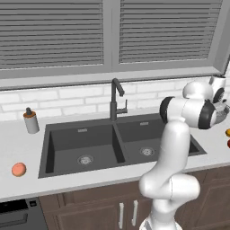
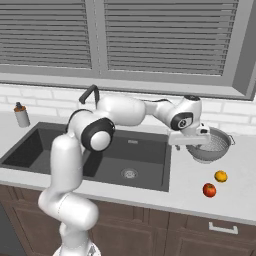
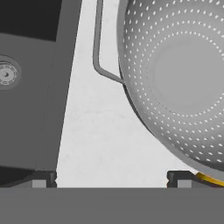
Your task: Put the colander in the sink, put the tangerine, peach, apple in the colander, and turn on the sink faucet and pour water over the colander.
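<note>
The silvery perforated colander (image 2: 212, 145) (image 3: 175, 78) stands upright on the counter right of the sink (image 2: 100, 155) (image 1: 67, 148). My gripper (image 2: 192, 146) (image 3: 111, 181) hangs open just above its left rim, over the counter strip between the sink and the colander's side handle (image 3: 98, 48). Nothing is between the fingers. In front of the colander lie the tangerine (image 2: 220, 176) and the red apple (image 2: 209, 190). The peach (image 1: 18, 169) rests on the counter left of the sink. The black faucet (image 1: 116, 99) stands behind the basin divider, with no water running.
A grey soap dispenser (image 1: 30, 120) (image 2: 21, 115) stands at the back left of the counter. A steel drain (image 3: 6, 73) shows in the near basin. White tiled wall and a blinded window close off the back.
</note>
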Tool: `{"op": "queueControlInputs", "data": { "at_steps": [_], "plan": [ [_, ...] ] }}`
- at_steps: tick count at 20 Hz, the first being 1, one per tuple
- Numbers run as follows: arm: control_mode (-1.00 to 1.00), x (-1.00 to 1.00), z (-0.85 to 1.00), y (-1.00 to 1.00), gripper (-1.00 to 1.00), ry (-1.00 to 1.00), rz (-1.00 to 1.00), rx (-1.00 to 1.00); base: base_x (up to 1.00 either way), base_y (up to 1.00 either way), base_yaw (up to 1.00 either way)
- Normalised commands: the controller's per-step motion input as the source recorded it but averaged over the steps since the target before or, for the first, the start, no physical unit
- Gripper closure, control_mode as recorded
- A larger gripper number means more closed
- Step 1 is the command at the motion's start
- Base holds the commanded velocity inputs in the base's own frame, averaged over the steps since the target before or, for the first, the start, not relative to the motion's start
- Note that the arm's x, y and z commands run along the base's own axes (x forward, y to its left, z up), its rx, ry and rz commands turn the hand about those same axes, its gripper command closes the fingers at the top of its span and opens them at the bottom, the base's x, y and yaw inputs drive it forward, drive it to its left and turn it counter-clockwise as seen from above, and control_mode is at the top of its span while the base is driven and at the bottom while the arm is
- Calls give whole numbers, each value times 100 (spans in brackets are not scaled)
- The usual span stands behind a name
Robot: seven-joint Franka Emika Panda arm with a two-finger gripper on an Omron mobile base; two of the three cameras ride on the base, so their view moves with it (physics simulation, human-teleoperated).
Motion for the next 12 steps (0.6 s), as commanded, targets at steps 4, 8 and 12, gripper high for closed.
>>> {"op": "queueControlInputs", "data": {
  "at_steps": [4, 8, 12],
  "plan": [
    [-100, 17, -14, -6, -100, 0, 4, 0, 0, 0, 0],
    [-100, 21, -5, -5, -100, 0, 3, 0, 0, 0, 0],
    [-100, 28, 0, -8, -100, 0, 1, 0, 0, 0, 0]
  ]
}}
